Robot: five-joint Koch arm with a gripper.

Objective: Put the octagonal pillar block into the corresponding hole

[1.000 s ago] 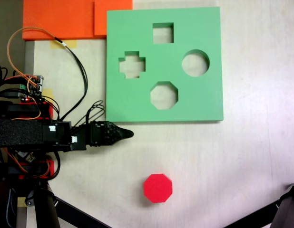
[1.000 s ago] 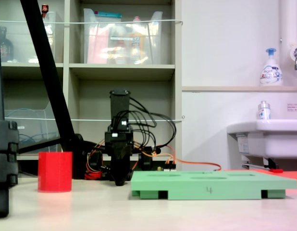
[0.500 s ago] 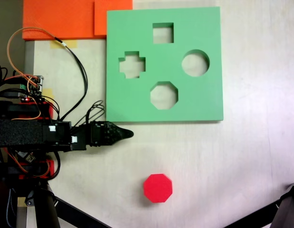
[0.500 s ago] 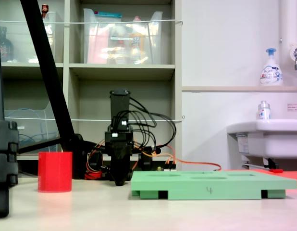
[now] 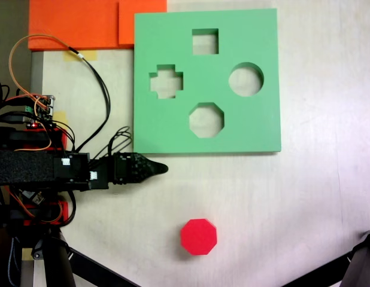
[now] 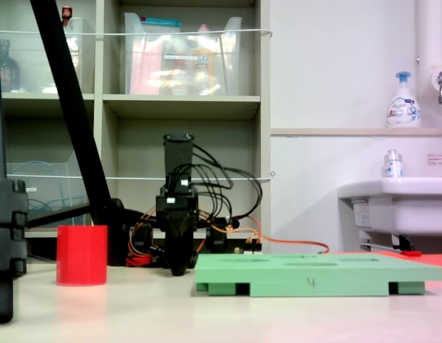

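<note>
I judge I'm parked low at rest with nothing held: my jaws (image 5: 162,168) taper to a single dark tip just off the green foam board's (image 5: 263,72) near edge, so I cannot tell whether they are open or closed. The octagonal pillar block (image 5: 199,237) stands upright on the bare worktop (image 5: 305,197), apart from my jaws and nearer the worktop's bottom edge in the top-down fixed view. The corresponding hole (image 5: 206,119) waits empty on the board's side nearest me.

One red block (image 5: 199,237), one green board (image 5: 257,119) with four cutouts, seemingly two orange sheets (image 5: 77,24)
</note>
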